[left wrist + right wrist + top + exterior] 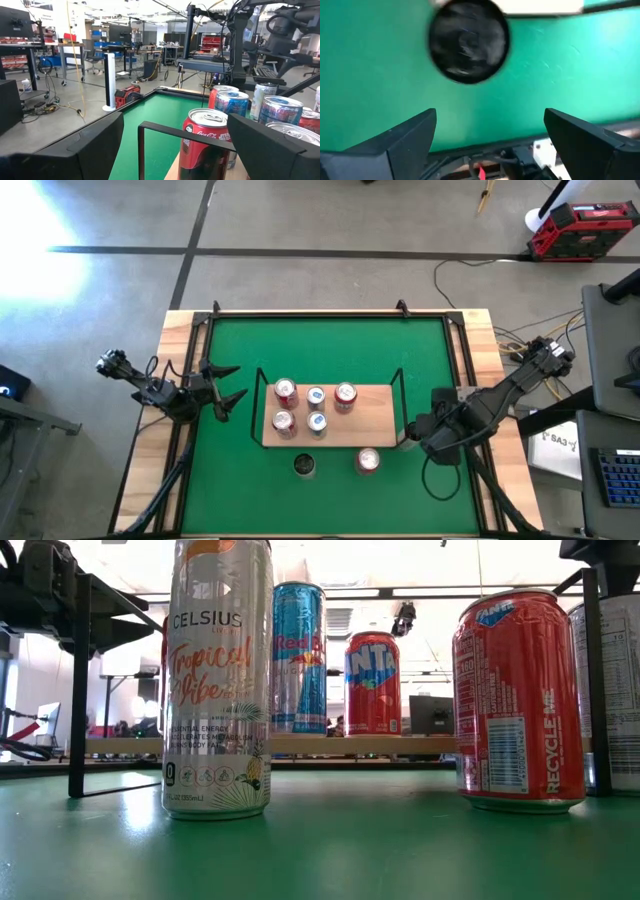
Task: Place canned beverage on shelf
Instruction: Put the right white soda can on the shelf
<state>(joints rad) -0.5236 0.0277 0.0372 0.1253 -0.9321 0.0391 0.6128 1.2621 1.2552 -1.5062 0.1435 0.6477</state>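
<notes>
The shelf (372,425), a light-wood board with a black wire frame, lies on the green mat and carries several upright cans (316,396). Two more cans stand on the mat by its near edge: a silver Celsius can (218,680), also in the high view (305,466), and a red Fanta can (520,700), also in the high view (368,461). My left gripper (240,383) is open and empty beside the shelf's left end, and a red Coca-Cola can (207,145) stands past its fingers. My right gripper (410,436) is open and empty at the shelf's right end, pointing down at the mat (545,75).
The green mat (330,340) has bare room on the shelf's far side. The shelf's upright wire ends (258,395) stand close to both grippers. A dark round blurred thing (468,40) shows in the right wrist view; I cannot tell what it is. Wooden table edges (180,330) frame the mat.
</notes>
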